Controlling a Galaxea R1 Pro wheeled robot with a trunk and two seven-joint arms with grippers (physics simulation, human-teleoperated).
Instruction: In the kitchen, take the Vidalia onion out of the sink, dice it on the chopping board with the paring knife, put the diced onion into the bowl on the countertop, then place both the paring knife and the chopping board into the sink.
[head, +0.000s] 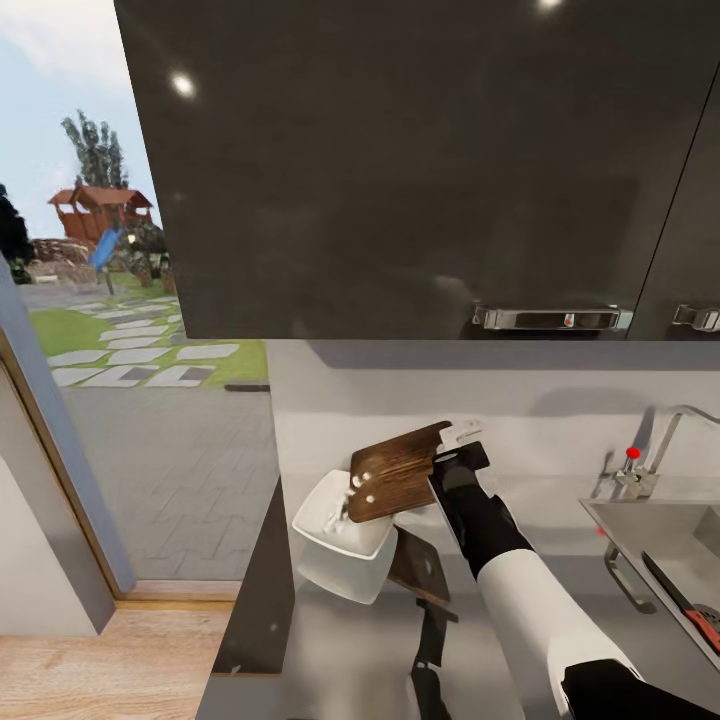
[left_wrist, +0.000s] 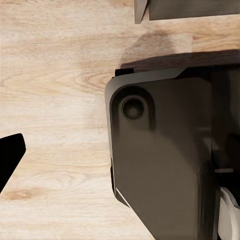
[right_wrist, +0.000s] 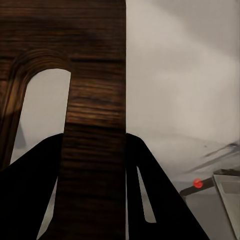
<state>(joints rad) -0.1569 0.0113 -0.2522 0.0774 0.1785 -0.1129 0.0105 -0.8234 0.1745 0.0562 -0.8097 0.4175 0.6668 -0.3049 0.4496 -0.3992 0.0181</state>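
**Head view: chopping board tipped over the bowl to shed the diced onion**

Head view, centre of frame: the right gripper (head: 452, 462) holds the chopping board (head: 398, 473) raised and tilted, its lower end dipping over the white bowl (head: 340, 530) at lower centre-left. A few small white cubes of diced onion (head: 357, 483) show at the board's lower edge, and some seem to lie already in the bowl, which rests on the grey countertop (head: 350, 650) close to its left end. In the right wrist view the board (right_wrist: 95, 100) runs straight up between the two dark fingers (right_wrist: 160, 200), its slot handle hole at upper left of that frame; the jaws are pinching the board at its handle end, one finger through the hole, the other against the outer edge. The sink (head: 650, 530) lies at the right edge of the head view, with the red-dotted faucet (head: 650, 450) above it and the red-handled paring knife (head: 685, 600) apparently already in the basin. The left wrist view shows wood flooring and part of the robot's own body; whether the left jaws are spread or closed cannot be told.

Judgement: the step in hand is emptying the board. It is best done by keeping the lower edge over the bowl's middle and steepening the tilt slowly, so cubes slide rather than bounce past the rim. A firm pinch matters, since the board hangs well out from the fingers.
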